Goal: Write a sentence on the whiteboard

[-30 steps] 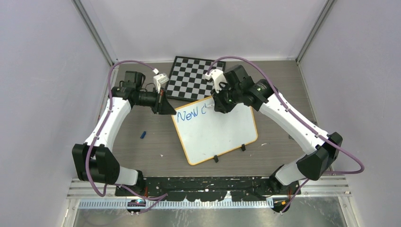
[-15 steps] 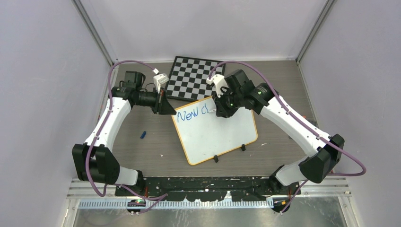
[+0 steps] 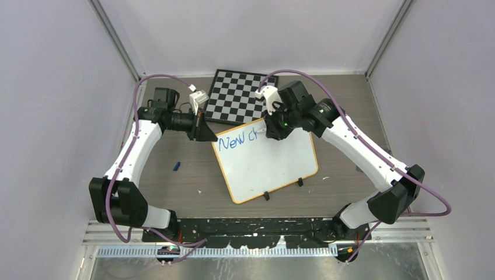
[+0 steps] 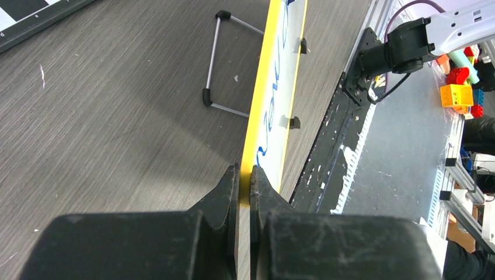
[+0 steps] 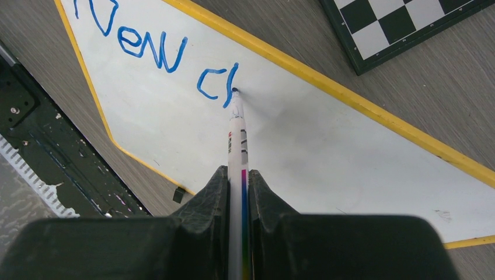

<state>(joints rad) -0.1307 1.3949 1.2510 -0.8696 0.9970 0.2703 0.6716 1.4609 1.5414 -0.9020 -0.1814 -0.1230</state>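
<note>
The whiteboard (image 3: 268,166) lies tilted on the table, white with a yellow-orange rim and two black clips on its near edge. Blue writing (image 5: 154,49) reads "New c" followed by an upright stroke. My left gripper (image 4: 245,172) is shut on the board's rim at its far left corner (image 3: 215,139); the board (image 4: 274,99) shows edge-on there. My right gripper (image 5: 237,172) is shut on a white marker (image 5: 236,131) with a coloured stripe. Its tip touches the board beside the upright stroke. From above, the right gripper (image 3: 269,133) hangs over the board's far edge.
A black-and-white chessboard (image 3: 239,96) lies just behind the whiteboard, its corner near the marker (image 5: 408,23). A small blue cap (image 3: 177,166) lies left of the board. A wire stand (image 4: 225,64) sits under the board. A black rail (image 3: 262,227) runs along the near edge.
The right gripper has drawn an upright stroke after the "c", moving toward me and then back up to the stroke's middle. The left arm has kept its grip and place.
</note>
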